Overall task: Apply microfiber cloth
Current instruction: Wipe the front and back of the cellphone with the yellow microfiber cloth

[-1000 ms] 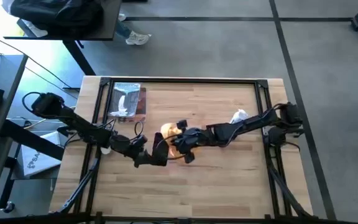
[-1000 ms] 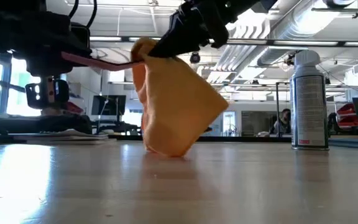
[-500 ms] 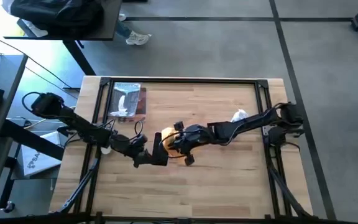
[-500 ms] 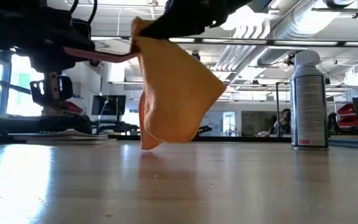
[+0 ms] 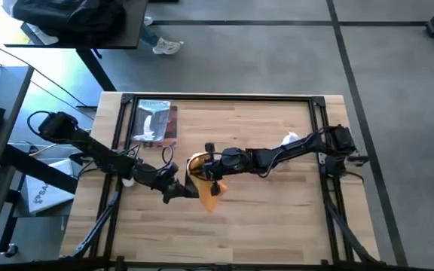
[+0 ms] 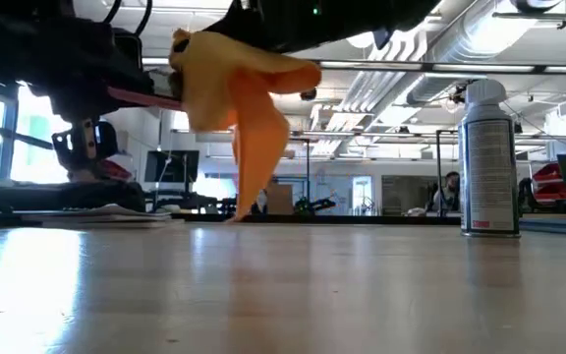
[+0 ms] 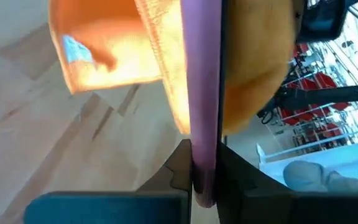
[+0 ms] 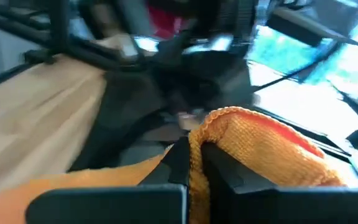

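Observation:
The orange-yellow microfiber cloth (image 5: pixel 206 183) (image 6: pixel 232 93) hangs above the table's middle, with my right gripper (image 5: pixel 206 168) (image 8: pixel 194 163) shut on its top. Its bunched upper part lies against the free end of a thin pink-edged phone (image 6: pixel 143 95) (image 7: pixel 204 93). My left gripper (image 5: pixel 187 190) (image 7: pixel 204 183) is shut on the phone and holds it level above the table. A narrow tail of the cloth (image 6: pixel 254 167) hangs down toward the tabletop. The cloth hides most of the phone in the high view. My left gripper pinches the phone between its two fingers by the pink edge (image 7: pixel 202 163), reaching level from the table's left. The phone sits flat and is lifted clear of the table. My right gripper pinches a rolled fold at the cloth's top (image 8: pixel 197 146) between its two fingers, reaching from the table's right. The cloth is bunched below the fingers against the phone's end, and its tail (image 6: pixel 249 182) hangs slack.
A white spray can (image 6: pixel 487 157) (image 5: pixel 289 141) stands to the right, beside the right arm. A silvery packet (image 5: pixel 155 122) lies at the far left of the table. Bare wood (image 5: pixel 262 226) runs along the near edge.
My right gripper has carried the cloth toward the table's left and a little up, onto the phone's end. The cloth hung wide with its lower end on the table. Now it is bunched against the phone and only a narrow tail hangs down.

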Robot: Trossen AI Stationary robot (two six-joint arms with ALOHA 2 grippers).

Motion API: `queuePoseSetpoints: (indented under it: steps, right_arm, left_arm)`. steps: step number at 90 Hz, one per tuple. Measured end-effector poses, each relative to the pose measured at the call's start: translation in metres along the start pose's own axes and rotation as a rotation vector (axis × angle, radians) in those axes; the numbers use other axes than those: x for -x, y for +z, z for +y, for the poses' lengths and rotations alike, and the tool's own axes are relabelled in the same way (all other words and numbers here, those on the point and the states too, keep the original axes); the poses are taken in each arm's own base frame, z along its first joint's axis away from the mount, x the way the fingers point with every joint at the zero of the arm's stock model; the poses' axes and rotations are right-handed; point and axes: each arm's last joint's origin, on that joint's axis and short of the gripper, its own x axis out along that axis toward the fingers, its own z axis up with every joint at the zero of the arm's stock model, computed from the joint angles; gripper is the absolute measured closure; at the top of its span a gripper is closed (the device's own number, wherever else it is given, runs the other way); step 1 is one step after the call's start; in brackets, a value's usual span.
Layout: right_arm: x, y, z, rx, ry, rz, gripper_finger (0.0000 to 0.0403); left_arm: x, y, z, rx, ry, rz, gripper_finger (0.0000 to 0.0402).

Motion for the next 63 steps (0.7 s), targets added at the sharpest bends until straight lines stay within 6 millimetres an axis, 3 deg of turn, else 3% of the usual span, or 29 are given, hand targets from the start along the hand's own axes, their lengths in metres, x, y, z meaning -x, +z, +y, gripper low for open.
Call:
queuePoseSetpoints:
  steps: [26,52,63]
  right_arm:
    - [0.011,0.001,-0.032,0.061,-0.129,0.073,0.0403]
    - [0.059,0.03,-0.047,0.188,-0.172,0.213,0.0403]
    - [0.071,0.042,-0.043,0.161,-0.102,0.161,0.0403]
  left_arm:
    - [0.001,-0.005,-0.002,0.018,-0.004,0.01,0.0389]
    - [0.001,-0.003,-0.006,0.07,-0.029,-0.022,0.0389]
    - [0.001,-0.001,-0.005,0.073,-0.015,-0.041,0.0389]
